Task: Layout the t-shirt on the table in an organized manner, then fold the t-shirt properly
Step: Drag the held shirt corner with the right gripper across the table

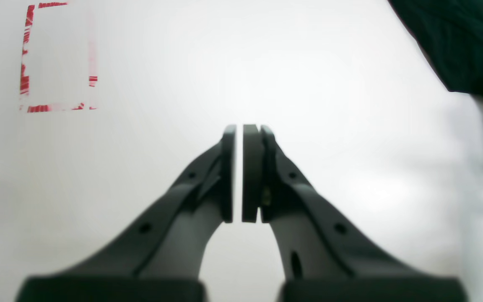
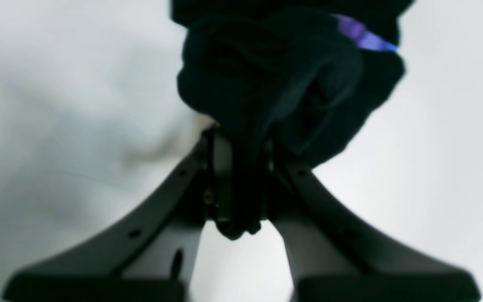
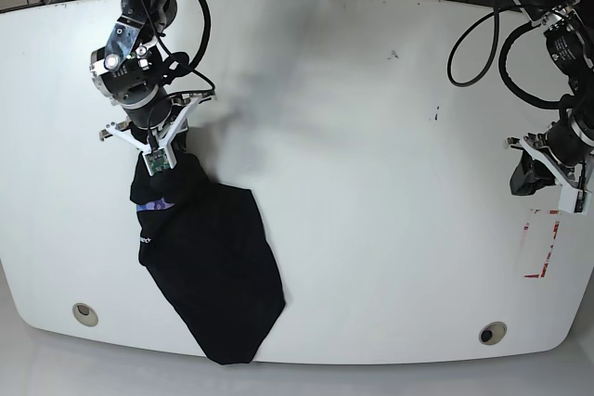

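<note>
Beyond the left wrist view, the right claw (image 2: 241, 180) pinches the t-shirt (image 2: 266, 75), its purple label (image 2: 365, 33) showing.

The light is bright and looks cool and whitish in all three views. In the base view, a soft grey shadow lies on the table (image 3: 371, 257) near the raised part of the t-shirt (image 3: 218, 271). The left wrist view is quite sharp on the red tape marks (image 1: 24, 79), but its gripper (image 1: 239, 174) is blurred. In the right wrist view, the cloth and the gripper (image 2: 241, 180) are both soft, and wide, blurry shadows fall on the left side. The black cloth is so dark that few folds can be read.
</note>
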Action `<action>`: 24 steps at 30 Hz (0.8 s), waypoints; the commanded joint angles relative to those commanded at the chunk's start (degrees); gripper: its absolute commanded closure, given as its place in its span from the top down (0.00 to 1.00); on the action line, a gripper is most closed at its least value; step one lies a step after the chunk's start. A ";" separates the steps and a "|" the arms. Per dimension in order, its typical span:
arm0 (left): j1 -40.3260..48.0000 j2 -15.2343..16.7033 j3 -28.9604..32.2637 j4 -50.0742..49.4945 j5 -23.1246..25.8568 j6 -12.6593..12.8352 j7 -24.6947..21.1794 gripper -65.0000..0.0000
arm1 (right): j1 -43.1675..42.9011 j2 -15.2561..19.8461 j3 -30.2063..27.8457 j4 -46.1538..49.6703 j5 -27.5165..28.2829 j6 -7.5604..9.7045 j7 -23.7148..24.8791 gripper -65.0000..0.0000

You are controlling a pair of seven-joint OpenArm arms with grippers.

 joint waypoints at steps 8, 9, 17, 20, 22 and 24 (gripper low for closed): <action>-0.53 0.00 0.00 -0.09 0.00 0.00 0.00 0.00 | -2.64 -0.26 -6.24 0.00 0.09 0.00 0.18 0.01; -0.62 0.00 0.00 -0.09 0.00 0.00 0.00 0.00 | -3.52 -0.26 -8.18 0.09 0.09 0.00 0.18 0.01; -3.08 -0.70 -0.44 -0.35 0.09 0.00 0.00 0.00 | -8.09 -1.76 -26.46 0.09 0.09 0.00 0.26 0.01; -4.04 -2.37 -1.85 -0.44 0.09 0.00 0.00 0.00 | -8.00 -1.85 -31.47 0.00 0.09 0.00 0.26 0.01; -4.57 -2.99 -2.37 -0.44 0.09 0.00 0.00 0.00 | -8.00 -1.93 -34.55 0.00 0.09 0.00 0.26 0.01; -5.19 -3.34 -3.16 -0.44 0.09 0.00 0.00 0.00 | -8.00 -1.93 -38.24 0.00 0.09 0.00 0.26 0.01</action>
